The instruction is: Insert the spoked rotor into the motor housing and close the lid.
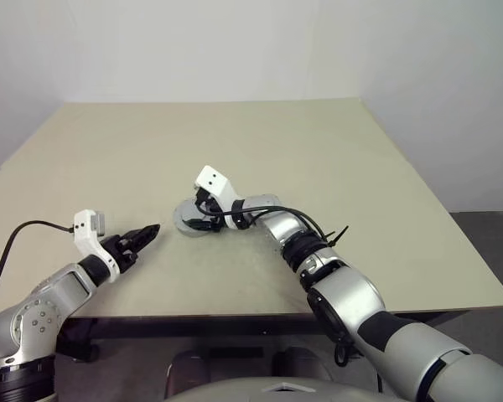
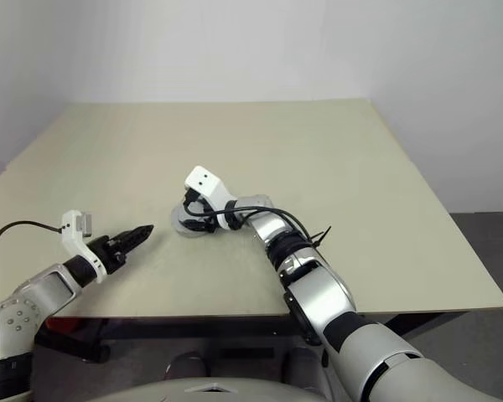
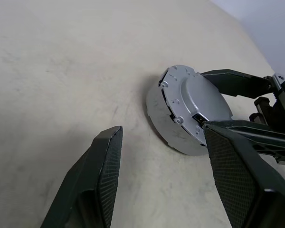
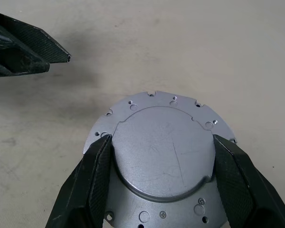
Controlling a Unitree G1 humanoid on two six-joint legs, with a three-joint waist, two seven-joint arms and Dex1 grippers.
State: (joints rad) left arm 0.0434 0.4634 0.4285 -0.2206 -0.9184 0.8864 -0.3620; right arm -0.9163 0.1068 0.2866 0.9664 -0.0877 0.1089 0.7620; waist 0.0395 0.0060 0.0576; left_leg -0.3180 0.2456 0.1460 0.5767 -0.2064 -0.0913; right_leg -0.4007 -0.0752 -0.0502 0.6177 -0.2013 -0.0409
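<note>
Lid (image 4: pixel 162 152) sits plain grey face up on motor housing (image 3: pixel 157 110), mid table (image 1: pixel 335 151). Head views: right gripper (image 1: pixel 203 214) at lid; left gripper (image 1: pixel 147 233) just beside, apart. L wrist: its fingers (image 3: pixel 106 161) spread, empty. R wrist: fingers (image 4: pixel 99 166) clamp lid's raised centre both sides.
</note>
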